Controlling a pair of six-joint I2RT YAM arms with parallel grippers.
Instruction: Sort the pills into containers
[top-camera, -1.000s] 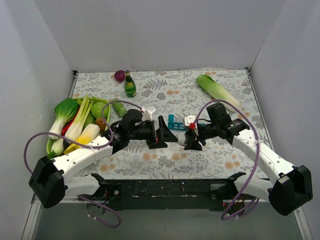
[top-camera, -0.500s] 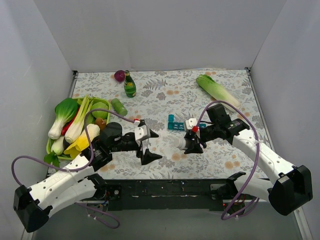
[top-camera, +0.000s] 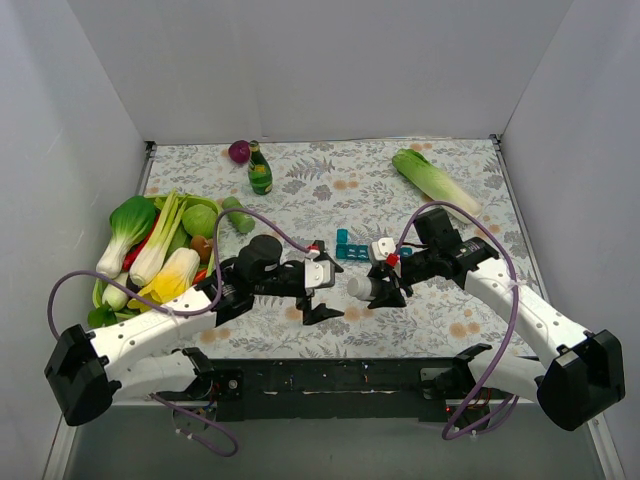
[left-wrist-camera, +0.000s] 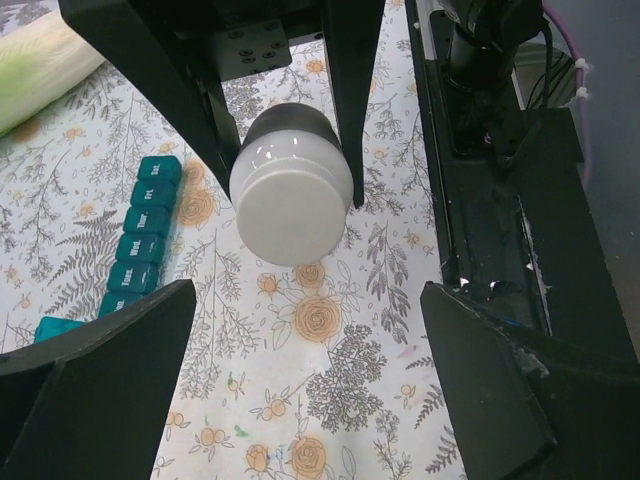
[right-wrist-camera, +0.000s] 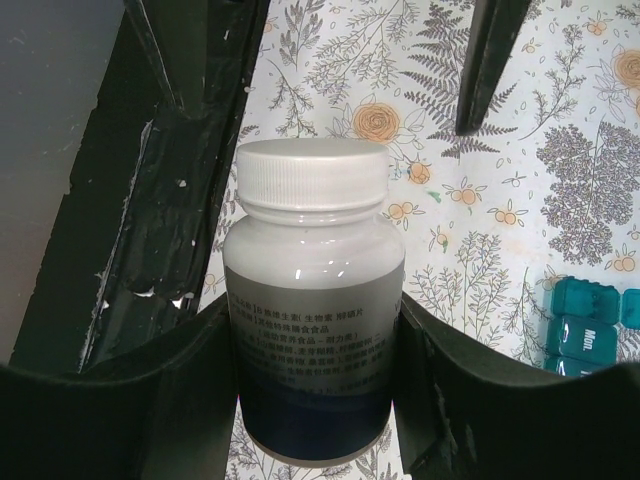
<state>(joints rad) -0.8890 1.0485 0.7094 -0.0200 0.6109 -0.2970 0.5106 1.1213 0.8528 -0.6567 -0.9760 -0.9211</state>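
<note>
My right gripper is shut on a white pill bottle with a grey and dark blue label, held sideways well above the table, its white cap on and pointing left. The bottle fills the right wrist view. My left gripper is open and empty, its jaws wide apart and facing the cap, which shows in the left wrist view a short way ahead. The teal pill box lies just behind the bottle with one end lid open; it also shows in both wrist views. No loose pills show.
A green tray piled with vegetables stands at the left. A green bottle and a purple onion stand at the back. A long green cabbage lies at the back right. A black rail runs along the near edge.
My left gripper drew back to the near left from beside the pill box, then came right again to face the bottle's cap. The right gripper and bottle barely moved.
</note>
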